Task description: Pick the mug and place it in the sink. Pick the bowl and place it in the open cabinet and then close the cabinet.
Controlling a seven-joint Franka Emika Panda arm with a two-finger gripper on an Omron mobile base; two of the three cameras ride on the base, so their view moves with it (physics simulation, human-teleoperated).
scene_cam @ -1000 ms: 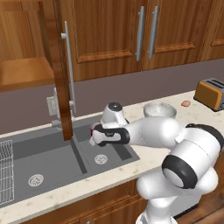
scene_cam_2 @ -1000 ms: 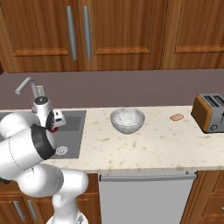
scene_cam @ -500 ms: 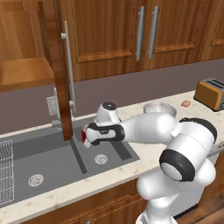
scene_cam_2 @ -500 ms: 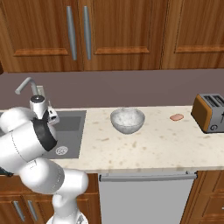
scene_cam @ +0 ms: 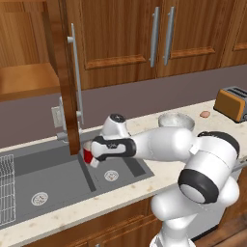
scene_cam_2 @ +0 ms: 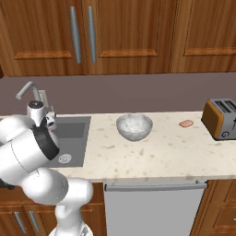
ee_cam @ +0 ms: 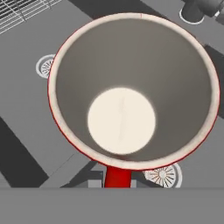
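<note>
Two basins of the sink (scene_cam: 53,173) below the extended arm, each with a round metal drain; white wire rack (scene_cam: 6,185) at the far left of the left base view. Pincer (scene_cam: 88,155) out over the divider between the basins, closed on the mug (scene_cam: 89,156), held clear above the sink floor, not resting on anything. Red glossy outside and a sliver of white just visible at the arm's tip in the left base view. From the hand view, straight down into the mug (ee_cam: 131,89): white inside, thin red rim, red handle pointing toward the bottom edge, one drain past the rim on the upper left and another peeking out lower right, rack wires at the top left corner.

Open cabinet (scene_cam: 29,82) above and left of the sink, wood shelf showing, door (scene_cam: 64,72) swung out edge-on toward the camera with its long vertical metal bar handle (scene_cam: 76,77). Door's lower corner just above and beside the mug in the left base view; touching or not, cannot tell.

Bowl (scene_cam_2: 134,126) upright on the table (scene_cam_2: 156,154), well apart from the pincer, right of the sink. Small pinkish item (scene_cam_2: 186,123) farther right, then an orange toaster (scene_cam_2: 222,119) at the table's far end. Faucet (scene_cam_2: 27,91) rising behind the sink.
</note>
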